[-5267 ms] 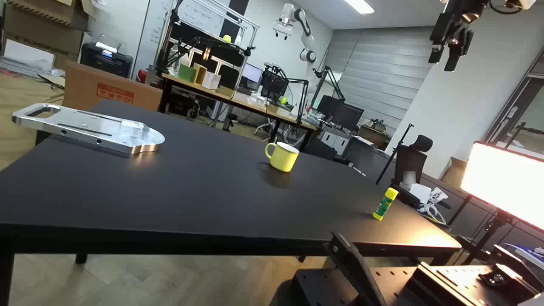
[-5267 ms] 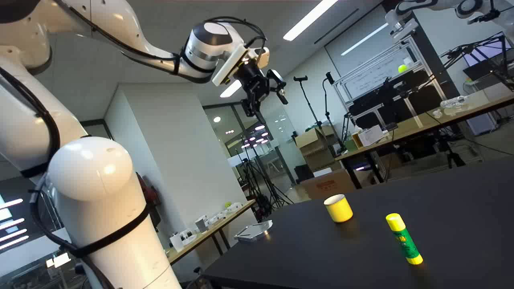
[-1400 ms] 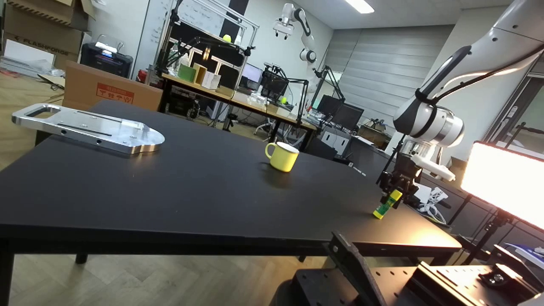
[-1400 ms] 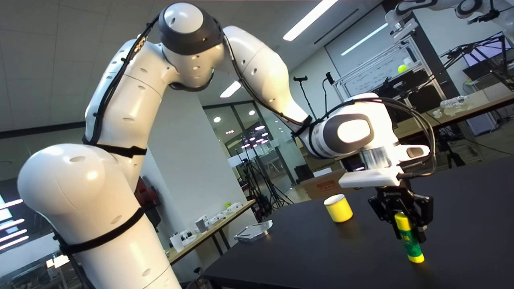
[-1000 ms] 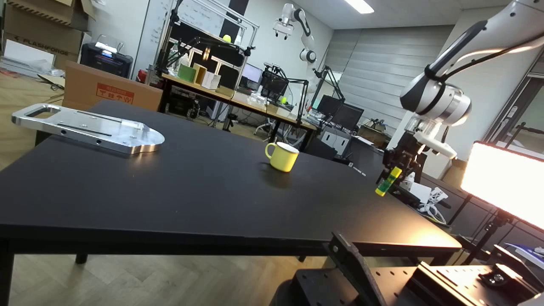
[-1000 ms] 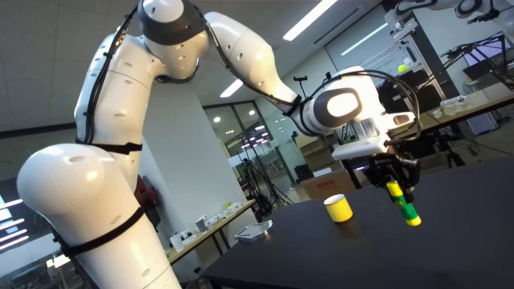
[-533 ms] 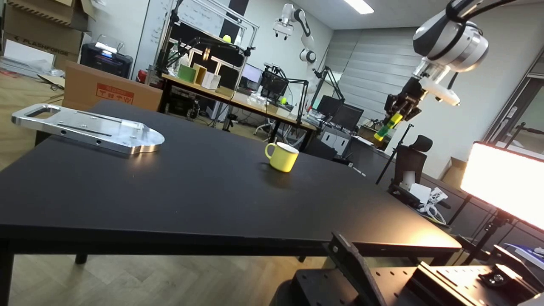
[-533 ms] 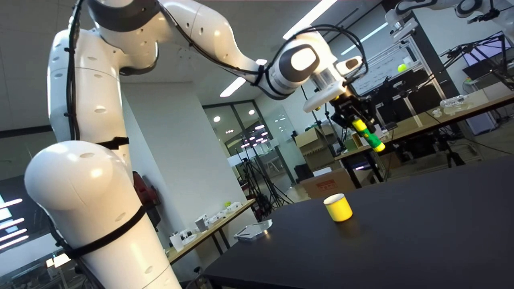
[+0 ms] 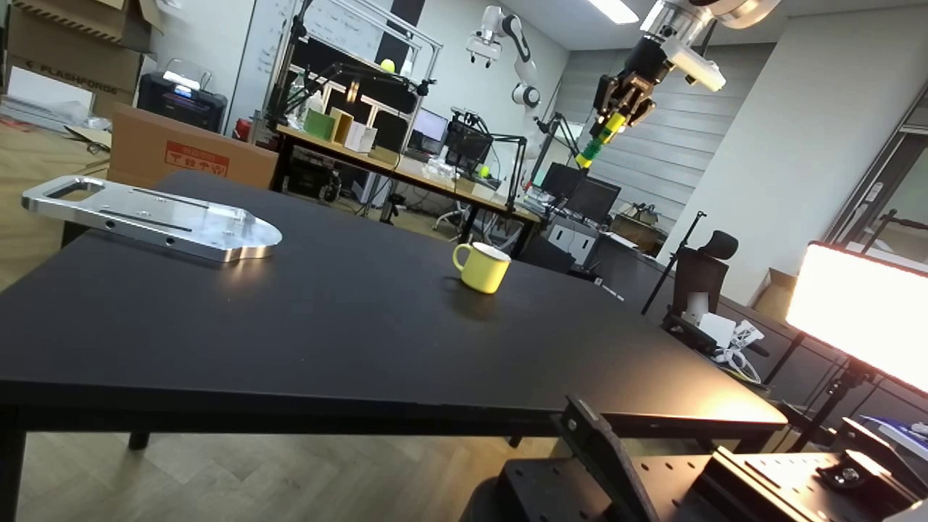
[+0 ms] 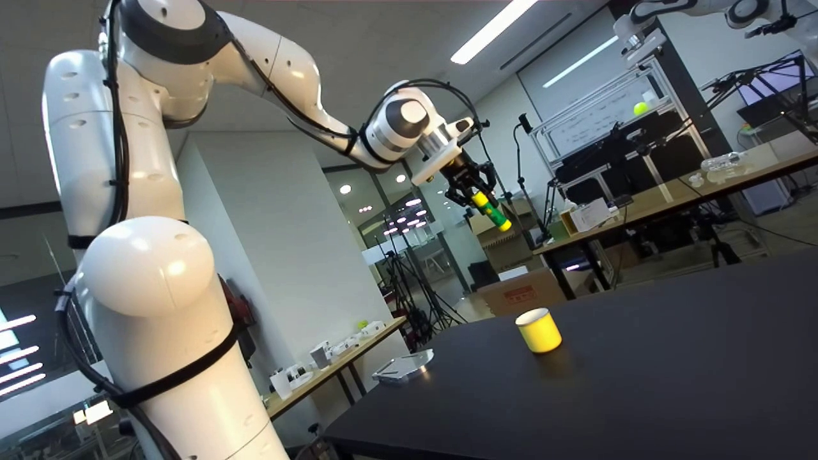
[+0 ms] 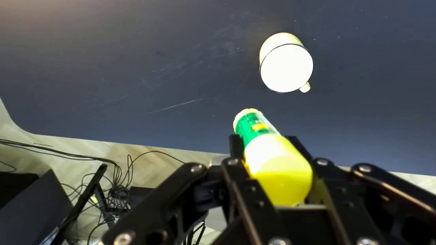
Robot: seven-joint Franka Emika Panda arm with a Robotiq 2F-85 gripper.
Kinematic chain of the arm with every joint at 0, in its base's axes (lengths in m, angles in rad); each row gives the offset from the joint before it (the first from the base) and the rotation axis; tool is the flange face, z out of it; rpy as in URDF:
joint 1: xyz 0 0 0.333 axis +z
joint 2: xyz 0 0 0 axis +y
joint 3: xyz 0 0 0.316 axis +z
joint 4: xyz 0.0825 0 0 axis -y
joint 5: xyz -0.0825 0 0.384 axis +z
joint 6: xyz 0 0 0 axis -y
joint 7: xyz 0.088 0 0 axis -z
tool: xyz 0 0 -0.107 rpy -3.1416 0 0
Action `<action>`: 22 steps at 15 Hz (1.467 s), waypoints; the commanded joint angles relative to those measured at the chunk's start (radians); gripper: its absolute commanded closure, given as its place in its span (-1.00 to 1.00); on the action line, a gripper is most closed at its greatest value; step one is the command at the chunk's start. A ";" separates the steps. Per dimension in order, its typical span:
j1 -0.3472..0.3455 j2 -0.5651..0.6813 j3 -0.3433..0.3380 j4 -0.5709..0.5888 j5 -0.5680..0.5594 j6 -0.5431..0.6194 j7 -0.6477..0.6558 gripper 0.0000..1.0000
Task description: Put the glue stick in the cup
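Note:
High above the table my gripper [image 11: 266, 146] is shut on the glue stick [image 11: 272, 163], its black fingers [image 11: 235, 146] pressing on both sides near the yellow cap. The stick is yellow at both ends with a green label. It hangs tilted, its green end pointing down and away from the palm. Both exterior views show the held glue stick [image 9: 600, 141] [image 10: 492, 211] well clear of the tabletop. The yellow cup [image 9: 484, 270] [image 10: 539, 331] stands upright on the table, lower than the stick. From the wrist, the cup's white mouth [image 11: 286, 68] appears beyond the stick's tip, slightly right.
A silver metal plate [image 9: 152, 217] lies at the far end of the black table [image 9: 326, 341]. A bright lamp panel [image 9: 859, 315] stands past one table corner. Loose cables [image 11: 119, 183] lie on the floor beside the table edge.
The glue stick stood on the table before; my gripper closed round it and lifted it. Over the last second it rose and swung sideways, tilting more. The cup stayed put.

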 commanded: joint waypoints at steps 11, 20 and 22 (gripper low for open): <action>-0.006 0.131 0.007 0.130 0.012 -0.029 -0.024 0.81; 0.013 0.459 0.061 0.425 0.021 -0.108 -0.018 0.81; 0.019 0.506 0.062 0.461 0.018 -0.142 -0.014 0.81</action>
